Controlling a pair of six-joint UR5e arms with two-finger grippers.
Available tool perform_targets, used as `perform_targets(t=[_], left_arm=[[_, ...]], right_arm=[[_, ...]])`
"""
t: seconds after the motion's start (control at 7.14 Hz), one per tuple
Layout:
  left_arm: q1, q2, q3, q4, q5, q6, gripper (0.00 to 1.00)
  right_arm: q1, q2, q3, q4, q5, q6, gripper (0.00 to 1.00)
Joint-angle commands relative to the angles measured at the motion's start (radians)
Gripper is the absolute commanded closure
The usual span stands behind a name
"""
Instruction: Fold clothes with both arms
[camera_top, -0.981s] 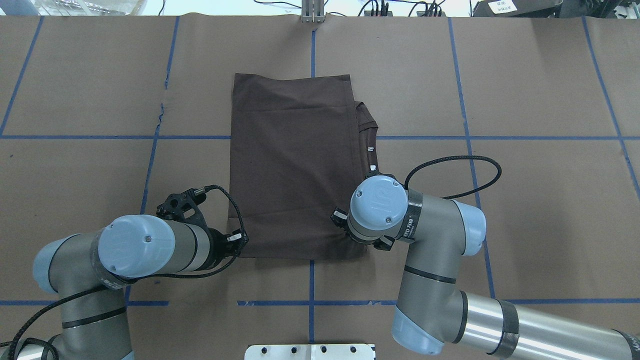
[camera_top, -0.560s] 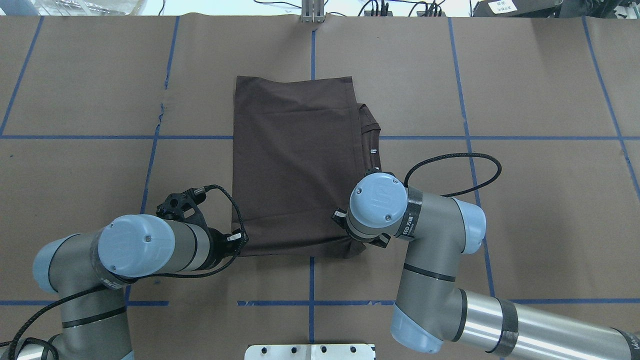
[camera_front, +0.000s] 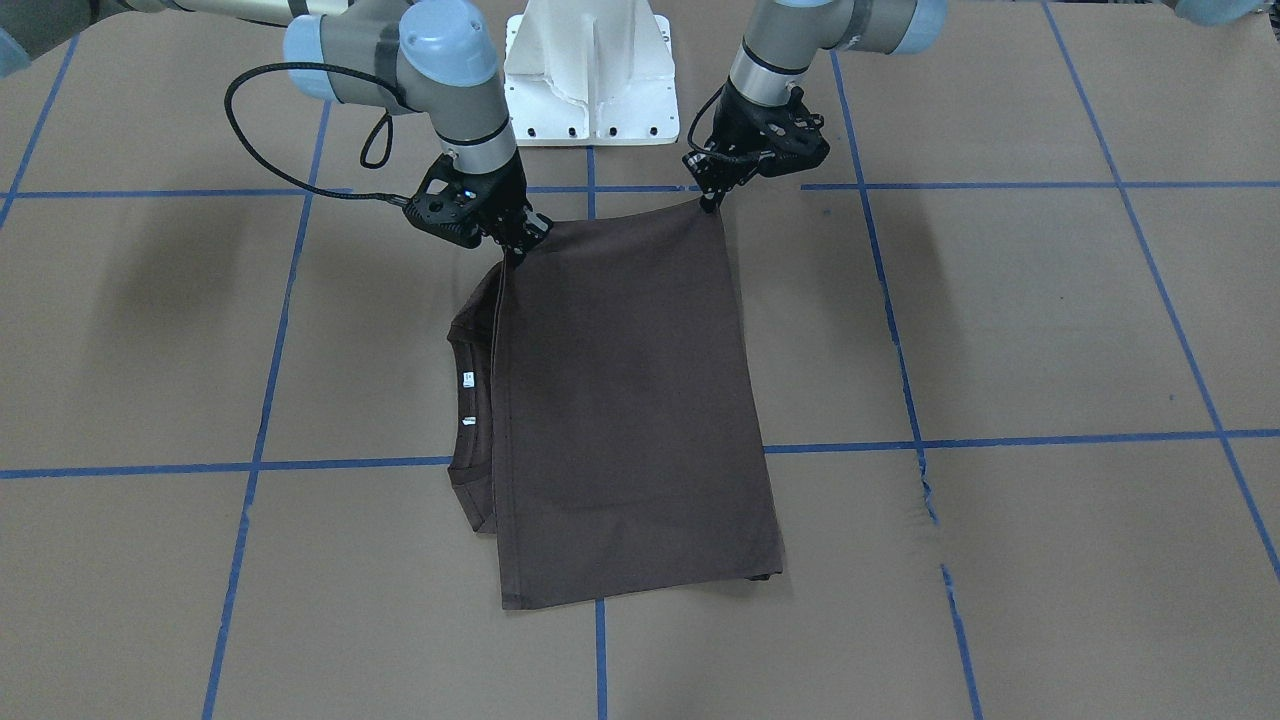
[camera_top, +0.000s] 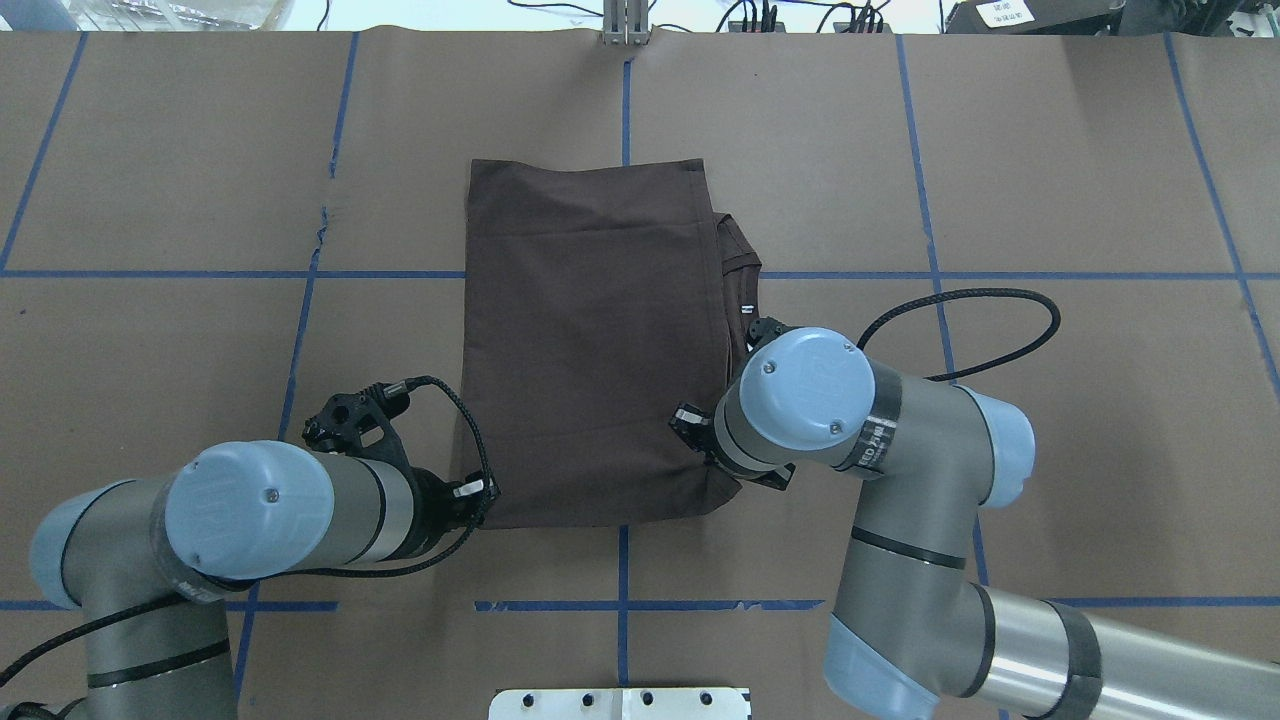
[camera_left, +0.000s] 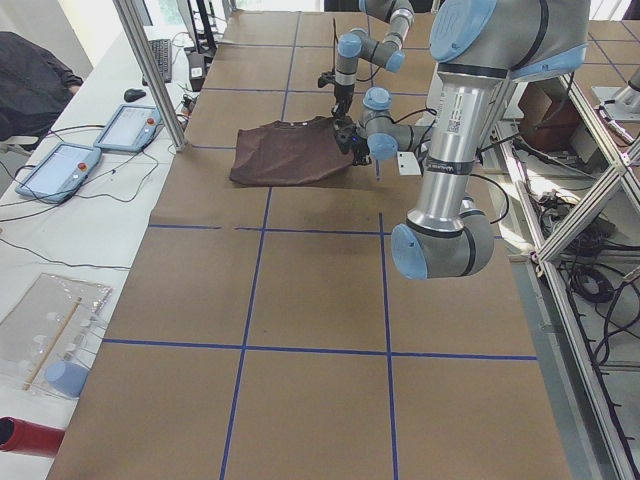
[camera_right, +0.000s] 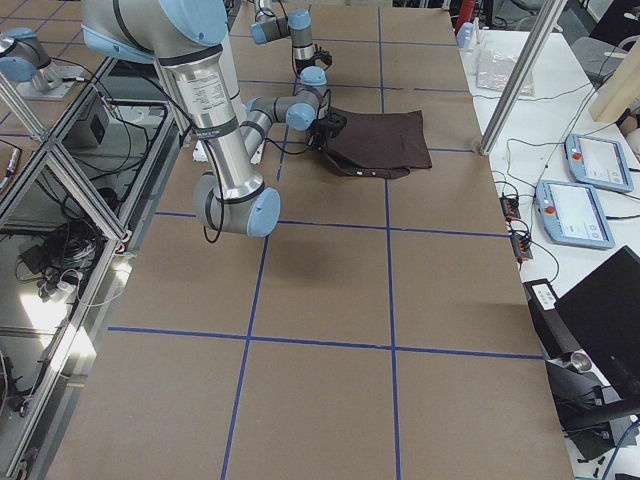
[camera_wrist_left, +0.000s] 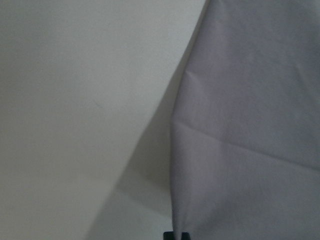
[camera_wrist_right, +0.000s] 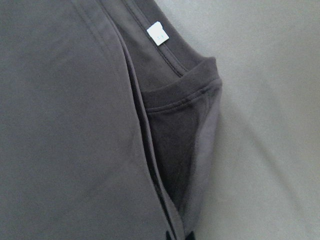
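Your left arm (camera_top: 250, 510) comes in low from the near-left, forearm almost flat, wrist pointed at the cloth. Left gripper (camera_front: 712, 198) is pinched tight on the near-left corner of the T-shirt (camera_top: 590, 340), holding that corner up off the table (camera_top: 150, 150). The shirt sits mid-table across the centre blue tape line (camera_top: 625, 100). It's dark brown and folded to a tall rectangle, top layer smooth with a few shallow creases. Near edge is strung between the two grippers, far edge flat on the paper. Ribbed collar (camera_top: 738, 250) pokes out along its right side, small white tags (camera_front: 467, 378) showing. Right arm (camera_top: 900, 470) is elbow-out, wrist turned down over the near-right corner. Right gripper (camera_front: 517, 240) is clamped on that corner, also raised. Left wrist cam is washed out, cloth reads pale there
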Motion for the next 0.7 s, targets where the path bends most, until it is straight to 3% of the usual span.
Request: perform_targets(t=[0.0,0.42,0.56], left_arm=[[0.103,0.003,-0.093,0.063,0.004,-0.012,1.00],[0.123,0.000,-0.168,0.105,-0.005,-0.011,1.00],[0.084,-0.023,-0.177,0.138,-0.008,-0.011,1.00]], right_arm=[[-0.044,-0.107,0.165,0.004,0.055,0.000,1.00],[-0.061,-0.095,0.173,0.004,0.066,-0.001,1.00],[-0.008,-0.074,0.152,0.007,0.064,-0.012,1.00]])
